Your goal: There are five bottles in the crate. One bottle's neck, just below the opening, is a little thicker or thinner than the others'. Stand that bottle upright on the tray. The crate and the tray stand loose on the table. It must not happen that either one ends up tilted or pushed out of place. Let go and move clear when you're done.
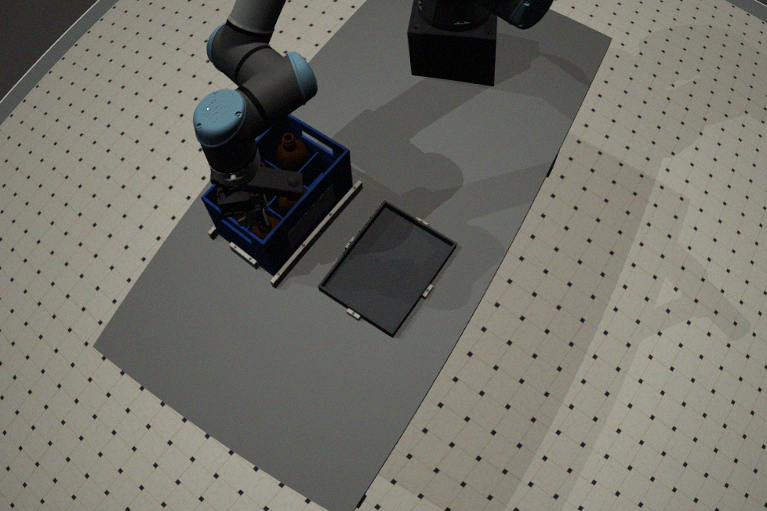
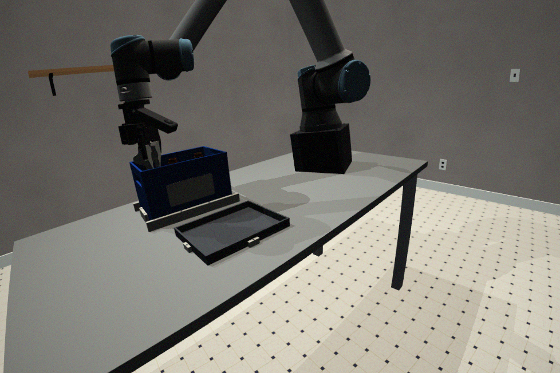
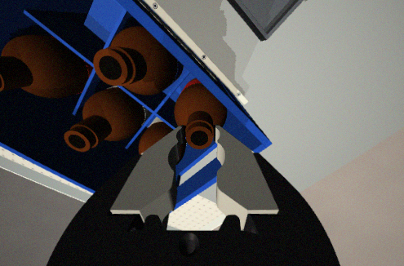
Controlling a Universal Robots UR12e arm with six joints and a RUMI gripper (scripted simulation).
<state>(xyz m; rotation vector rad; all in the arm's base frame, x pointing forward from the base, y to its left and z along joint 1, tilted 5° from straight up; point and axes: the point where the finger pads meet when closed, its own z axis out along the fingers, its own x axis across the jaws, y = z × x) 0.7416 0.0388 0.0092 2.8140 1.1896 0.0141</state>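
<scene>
The blue crate (image 1: 270,255) (image 2: 219,171) (image 3: 165,42) stands on the table with brown bottles upright in its compartments. My gripper (image 1: 263,226) (image 2: 154,163) (image 3: 199,126) is inside the crate's near end, shut on the neck of the corner bottle (image 3: 199,104), just below its opening. That bottle is in its compartment. In the wrist view the others are a bottle (image 3: 150,61) by the long wall, a second (image 3: 112,110) beside it, a third (image 3: 51,67) farther left and one (image 3: 154,136) partly hidden by a finger. I cannot tell whose neck differs. The tray (image 1: 390,265) (image 2: 228,226) holds no bottle.
A pale rail (image 1: 315,232) (image 2: 192,211) runs along the crate's long side, between crate and tray. Small pale blocks (image 1: 353,313) (image 2: 253,241) sit at the tray's edges. The crate's walls and thin blue dividers stand close around the fingers. The arm's black base block (image 1: 451,57) (image 2: 320,151) is farther back.
</scene>
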